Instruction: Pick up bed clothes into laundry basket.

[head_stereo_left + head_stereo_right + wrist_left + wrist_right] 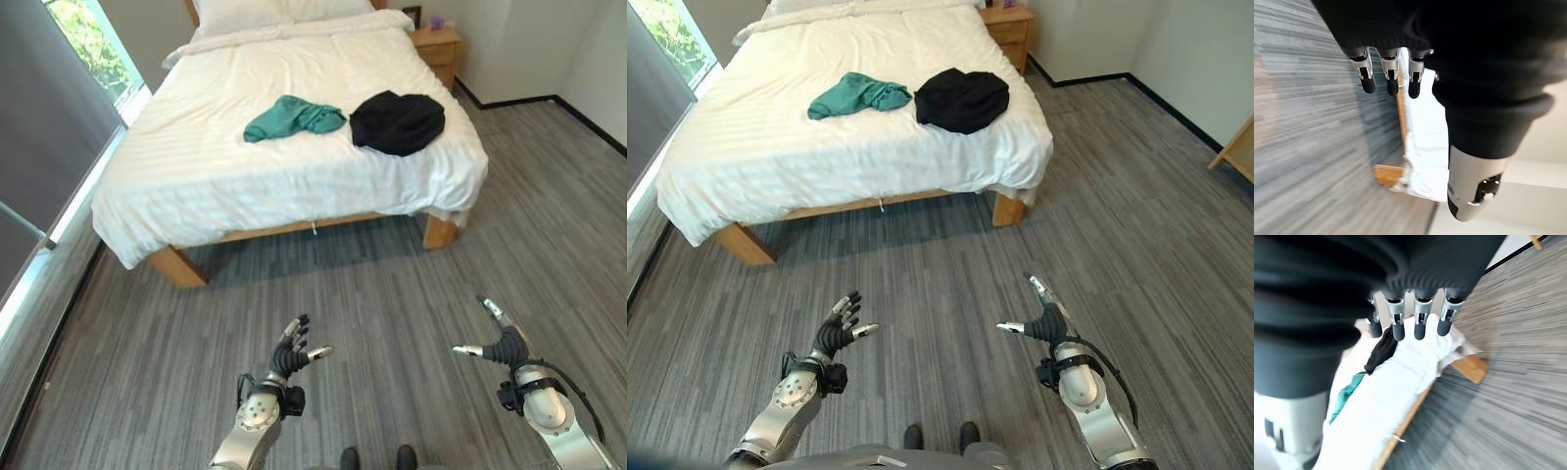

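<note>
1. The step in hand looked like walking up to the bed point(196, 186), because both hands were low in the frame, over the grey floor point(392, 294), and held nothing.
2. To do it well, the robot should have stopped close to the foot of the bed, where the clothes lay within reach.
3. The green cloth point(292, 117) lay in the upper middle of the frame, on the white sheet.
4. The black cloth point(397, 121) lay just to its right, also on the sheet.
5. The left hand point(290, 358) was at the bottom middle, fingers straight and a little spread, thumb out to the side.
6. The right hand point(502, 342) was at the bottom right, fingers loose and open too.
7. Both cloths were well apart from the fingers, with bare floor between.
8. I could not see a laundry basket.
</note>
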Motion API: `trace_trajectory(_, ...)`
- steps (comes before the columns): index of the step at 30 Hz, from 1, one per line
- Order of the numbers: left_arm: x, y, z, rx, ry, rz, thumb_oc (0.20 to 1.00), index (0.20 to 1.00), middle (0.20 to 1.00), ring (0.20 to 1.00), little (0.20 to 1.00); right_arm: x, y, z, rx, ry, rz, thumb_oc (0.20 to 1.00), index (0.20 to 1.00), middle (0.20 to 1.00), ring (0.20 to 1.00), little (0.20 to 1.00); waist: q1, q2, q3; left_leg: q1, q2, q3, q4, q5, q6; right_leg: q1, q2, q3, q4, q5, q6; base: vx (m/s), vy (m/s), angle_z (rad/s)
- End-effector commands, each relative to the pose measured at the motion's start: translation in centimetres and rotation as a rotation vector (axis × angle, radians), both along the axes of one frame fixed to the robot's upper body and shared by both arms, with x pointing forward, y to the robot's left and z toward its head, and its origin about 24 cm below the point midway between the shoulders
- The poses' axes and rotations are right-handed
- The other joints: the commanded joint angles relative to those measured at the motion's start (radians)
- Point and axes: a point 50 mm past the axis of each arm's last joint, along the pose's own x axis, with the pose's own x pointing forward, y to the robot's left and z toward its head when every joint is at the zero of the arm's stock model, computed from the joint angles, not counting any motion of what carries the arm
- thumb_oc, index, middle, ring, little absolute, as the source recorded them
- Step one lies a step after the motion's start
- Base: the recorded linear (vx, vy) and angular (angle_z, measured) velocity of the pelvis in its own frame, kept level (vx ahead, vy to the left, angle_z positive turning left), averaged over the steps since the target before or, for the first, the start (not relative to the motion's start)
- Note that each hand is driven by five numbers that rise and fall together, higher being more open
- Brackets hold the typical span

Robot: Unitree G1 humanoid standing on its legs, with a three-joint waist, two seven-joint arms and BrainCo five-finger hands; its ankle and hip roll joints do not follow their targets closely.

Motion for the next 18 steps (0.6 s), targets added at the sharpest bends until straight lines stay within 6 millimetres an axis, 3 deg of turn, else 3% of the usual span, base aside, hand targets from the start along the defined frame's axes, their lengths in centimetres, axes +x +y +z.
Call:
trace_trajectory(1, 2.0, 0.3, 4.8, 0.001, -0.256, -0.032, 1.000, 1.000, 1.000, 1.000, 1.000, 0.4, -0.8, 3.6, -0.020, -0.192, -0.001, 1.000, 1.000, 1.000, 1.000, 1.000, 0.001, -0.029, -0.040, -0.035, 0.025, -0.066, 0.006, 0.002, -0.056, 0.000, -0.030, 0.027, 0.029, -0.049, 0.069, 0.01, -0.035, 0.17)
trace_trajectory(7, 2.2, -0.7, 5.7, 0.017, -0.294, -0.075, 1.000, 1.000, 1.000, 1.000, 1.000, -0.1, -1.1, 2.2, 0.137, -0.152, -0.095, 1.000, 1.000, 1.000, 1.000, 1.000, -0.018, -0.027, -0.031, -0.036, 0.036, -0.084, 0.006, 0.001, -0.064, -0.010, -0.012, 0.036, 0.060, -0.070, 0.056, 0.03, -0.075, 0.15)
trace_trajectory(9, 2.6, -0.8, 6.0, -0.016, -0.299, -0.066, 1.000, 1.000, 1.000, 1.000, 1.000, 0.2, -0.9, 2.3, 0.310, -0.178, -0.128, 1.000, 1.000, 1.000, 1.000, 1.000, -0.025, -0.037, 0.017, -0.076, 0.042, -0.069, 0.182, -0.057, -0.085, 0.002, -0.019, 0.044, 0.076, -0.089, 0.039, -0.03, -0.134, -0.02)
trace_trajectory(11, 2.9, -1.1, 6.1, -0.061, -0.300, -0.064, 1.000, 1.000, 1.000, 1.000, 1.000, 0.5, -0.5, 3.2, 0.342, -0.217, -0.105, 1.000, 1.000, 1.000, 1.000, 1.000, -0.014, -0.038, 0.075, -0.199, 0.044, -0.067, 0.405, 0.052, -0.123, 0.029, -0.012, 0.054, 0.078, -0.091, 0.012, -0.08, -0.135, 0.03)
trace_trajectory(12, 3.0, -1.2, 6.1, -0.082, -0.295, -0.050, 1.000, 1.000, 1.000, 1.000, 1.000, 0.7, -0.4, 3.2, 0.346, -0.220, -0.104, 1.000, 1.000, 1.000, 1.000, 1.000, -0.005, -0.037, 0.094, -0.253, 0.034, -0.078, 0.502, 0.093, -0.123, 0.035, -0.005, 0.059, 0.079, -0.092, 0.002, -0.01, -0.113, 0.08)
trace_trajectory(14, 2.7, -1.0, 5.5, -0.117, -0.262, -0.020, 1.000, 1.000, 1.000, 1.000, 1.000, 1.3, -0.3, 3.3, 0.311, -0.220, -0.103, 1.000, 1.000, 1.000, 1.000, 1.000, 0.012, -0.046, 0.106, -0.326, 0.019, -0.054, 0.570, 0.093, -0.101, 0.047, -0.006, 0.080, 0.074, -0.101, -0.008, 0.10, -0.073, -0.28)
trace_trajectory(16, 2.5, -0.9, 5.0, -0.118, -0.245, -0.013, 1.000, 1.000, 1.000, 1.000, 1.000, 1.5, 0.0, 3.7, 0.304, -0.232, -0.087, 1.000, 1.000, 1.000, 1.000, 1.000, 0.027, -0.046, 0.106, -0.358, 0.020, -0.032, 0.561, 0.075, -0.092, 0.055, -0.007, 0.101, 0.067, -0.110, -0.005, 0.16, -0.011, -0.57)
trace_trajectory(17, 2.3, -0.9, 4.6, -0.119, -0.226, -0.011, 1.000, 1.000, 1.000, 1.000, 1.000, 1.5, 0.3, 4.1, 0.305, -0.246, -0.069, 1.000, 1.000, 1.000, 1.000, 1.000, 0.037, -0.045, 0.103, -0.373, 0.022, -0.012, 0.498, 0.062, -0.087, 0.072, -0.004, 0.116, 0.053, -0.119, -0.001, 0.36, 0.040, -0.78)
trace_trajectory(18, 2.1, -1.0, 4.2, -0.111, -0.207, -0.015, 1.000, 1.000, 1.000, 1.000, 1.000, 1.6, 0.5, 4.1, 0.320, -0.241, -0.056, 1.000, 1.000, 1.000, 1.000, 1.000, 0.048, -0.031, 0.088, -0.368, 0.035, 0.014, 0.345, 0.054, -0.078, 0.101, 0.009, 0.135, 0.024, -0.139, 0.007, 0.37, 0.039, -0.58)
